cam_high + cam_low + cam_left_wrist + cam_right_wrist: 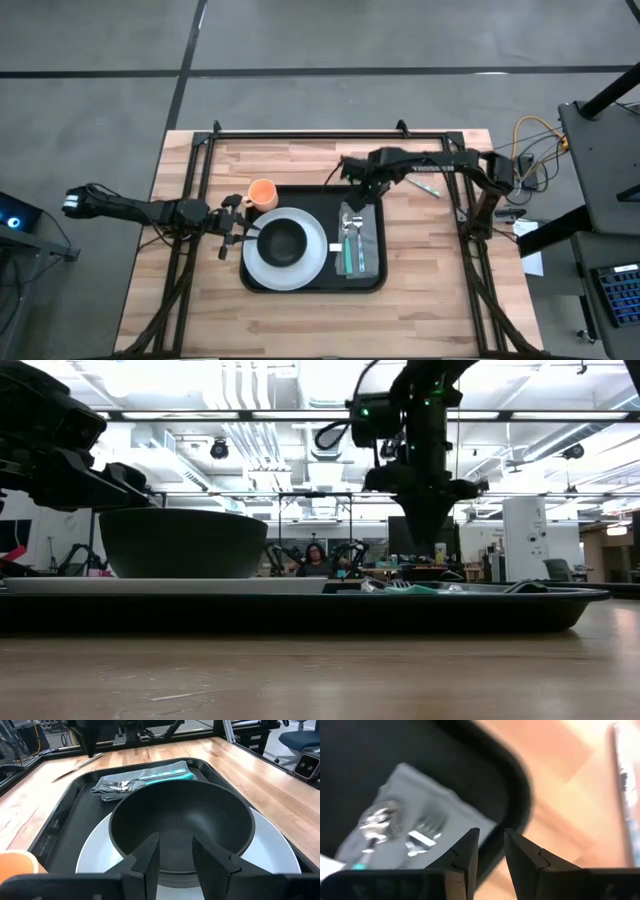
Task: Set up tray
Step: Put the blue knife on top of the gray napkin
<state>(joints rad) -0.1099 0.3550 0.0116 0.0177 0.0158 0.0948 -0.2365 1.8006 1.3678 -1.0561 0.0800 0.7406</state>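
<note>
Right gripper [355, 197] hovering over the far right corner of the tray [372, 283], fingers [465, 852] a little apart and empty, right above the rim. Left gripper [243, 232] at the tray's left edge, level with the black bowl [283, 241], fingers [148, 857] apart by a narrow gap, holding nothing, tips just short of the bowl wall.

Tray near the middle of the wooden table [430, 300]. Inside, on the left side, white plate [318, 262] with the bowl on top; on the right side, gray napkin [368, 245] carrying a fork [348, 232] and spoon [357, 234] with teal handles. Seen from above: orange cup [262, 193] on the tray's far left corner. Seen from the left wrist and from above: knife [76, 764] lying on bare wood beyond the tray. Seen only from table height: tray rim lower than the bowl, and a seated person [315, 559] far behind.

Free wood wide on the near side and the right side of the tray; left side crowded by the left arm.
</note>
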